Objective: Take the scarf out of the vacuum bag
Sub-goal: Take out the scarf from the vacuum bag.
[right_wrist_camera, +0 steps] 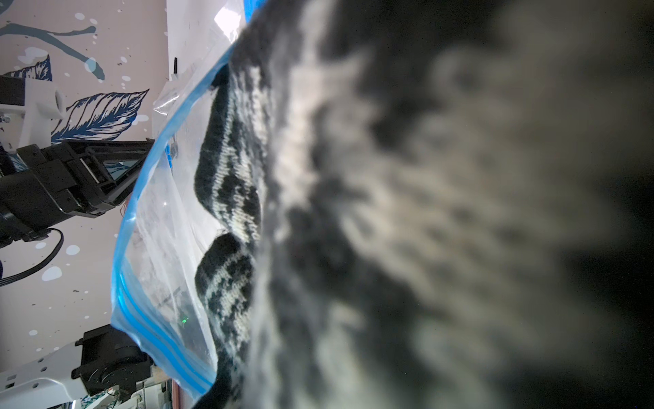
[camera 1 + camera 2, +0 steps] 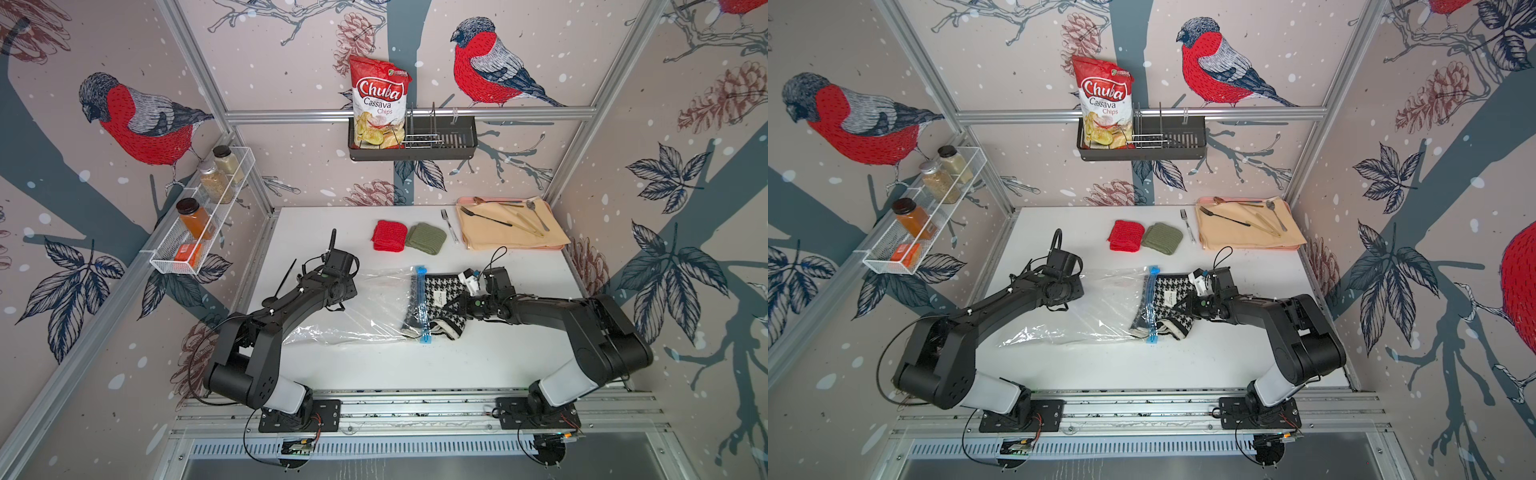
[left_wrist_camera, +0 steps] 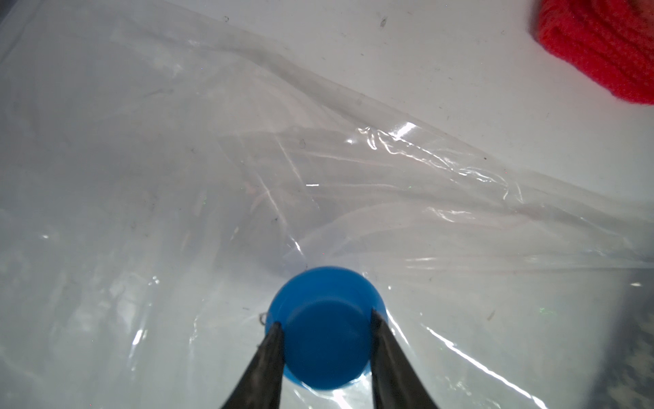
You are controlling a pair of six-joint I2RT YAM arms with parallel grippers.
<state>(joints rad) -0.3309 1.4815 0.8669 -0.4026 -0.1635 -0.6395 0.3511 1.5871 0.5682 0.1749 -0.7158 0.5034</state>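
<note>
Scarf [image 2: 440, 286] lies half out of the vacuum bag [image 2: 374, 307]; it looks soft, limp, light, best pinched at a thick fold. Right gripper [image 2: 449, 306] seems closed on it; left gripper [image 3: 326, 318] clamps the valve cap [image 3: 325, 343].

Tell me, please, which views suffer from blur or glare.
Right wrist view: the scarf looms blurred up close, sharp only beside the vacuum bag. Left wrist view: glare streaks the plastic; the valve cap is clear. Both top views: sharp, glints on the bag.

Black-white houndstooth scarf [image 2: 444, 284]; clear vacuum bag [image 2: 374, 299], blue zip strip [image 2: 422, 307].
</note>
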